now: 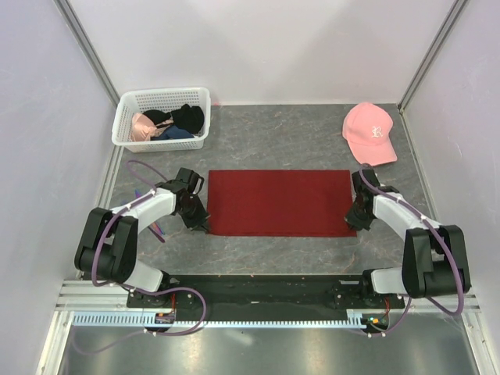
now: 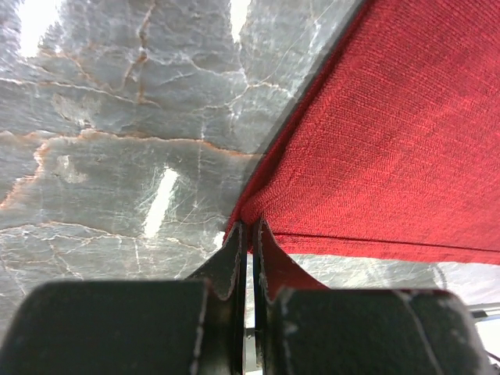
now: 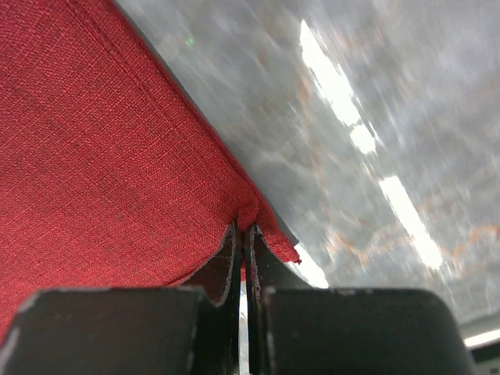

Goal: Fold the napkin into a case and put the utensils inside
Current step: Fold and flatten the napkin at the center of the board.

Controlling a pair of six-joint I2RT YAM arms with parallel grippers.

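My left claw (image 1: 203,223) is pinched together on the near left corner of the napkin (image 1: 281,201). The left wrist view shows the two fingers pressed together at (image 2: 250,228) with a tuck of red cloth (image 2: 391,141) caught between them. The cloth edge running away from the pinch casts a shadow on the table. My right claw (image 1: 353,219) is clamped the same way on the near right corner. In its wrist view the fingers meet at (image 3: 242,231) on a small fold of the napkin (image 3: 94,156).

Between the two claws the napkin lies spread out as one flat dark red rectangle in the middle of the grey marbled table (image 1: 281,141), its long sides running left to right.

Farther out, a white basket (image 1: 125,119) sits at the far left corner with pink and black clothes (image 1: 168,123) in it. A pink cap (image 1: 369,133) rests on the table at the far right, apart from the napkin.
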